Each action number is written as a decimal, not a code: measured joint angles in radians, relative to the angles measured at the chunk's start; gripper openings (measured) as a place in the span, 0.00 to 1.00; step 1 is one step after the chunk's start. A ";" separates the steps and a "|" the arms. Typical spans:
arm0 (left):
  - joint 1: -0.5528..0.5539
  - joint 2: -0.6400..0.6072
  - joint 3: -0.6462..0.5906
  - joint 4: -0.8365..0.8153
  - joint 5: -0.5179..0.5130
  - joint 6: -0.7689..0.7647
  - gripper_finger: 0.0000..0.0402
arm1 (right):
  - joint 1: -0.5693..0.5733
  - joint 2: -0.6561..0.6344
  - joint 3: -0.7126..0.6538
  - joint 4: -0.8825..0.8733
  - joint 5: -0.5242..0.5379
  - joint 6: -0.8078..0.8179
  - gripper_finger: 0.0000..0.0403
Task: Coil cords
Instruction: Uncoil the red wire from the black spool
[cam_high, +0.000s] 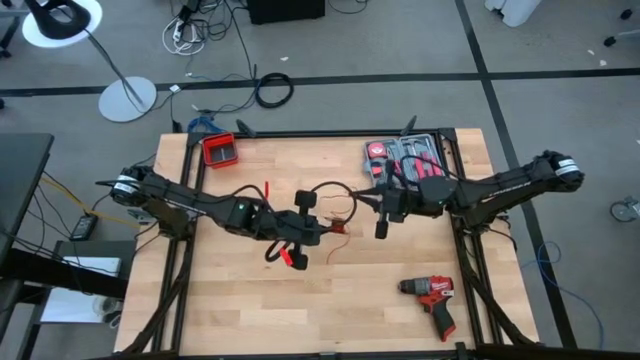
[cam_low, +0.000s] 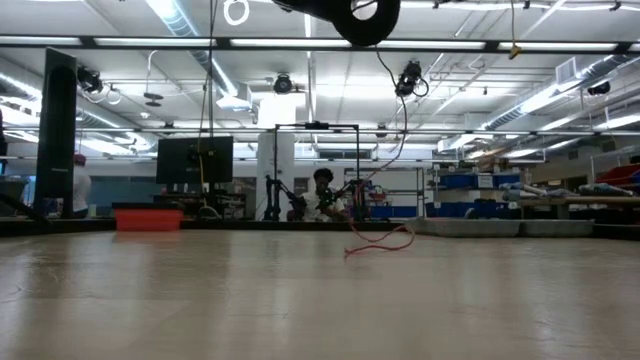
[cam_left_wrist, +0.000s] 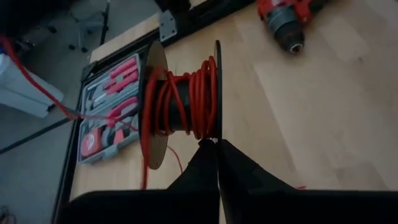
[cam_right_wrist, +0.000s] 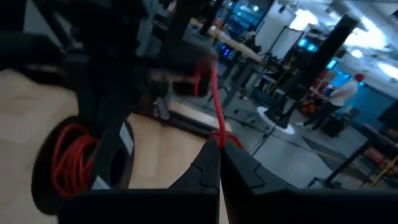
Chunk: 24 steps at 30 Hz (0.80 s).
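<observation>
The table is pale blond wood in a black frame. The cords are red, wound on a black spool. Both arms and the left gripper and right gripper are black. The drill near right is red and black. The case far right is grey with red tools. The tray far left is red.

Robotics lab, shelving, monitor, workbenches

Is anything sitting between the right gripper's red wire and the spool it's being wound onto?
Nothing visible. The right gripper pinches the thin red wire, which runs free to the black spool held by the left gripper. The red drill lies well aside.
</observation>
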 joint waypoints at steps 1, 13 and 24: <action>0.000 0.000 0.000 0.005 0.007 0.010 0.00 | 0.000 0.007 0.000 -0.006 -0.010 0.007 0.00; 0.012 0.000 0.000 -0.147 -0.045 0.004 0.00 | 0.067 -0.071 0.000 -0.162 0.055 0.006 0.00; 0.010 0.000 0.000 -0.244 -0.096 -0.060 0.00 | 0.140 -0.188 0.000 -0.522 0.083 0.254 0.00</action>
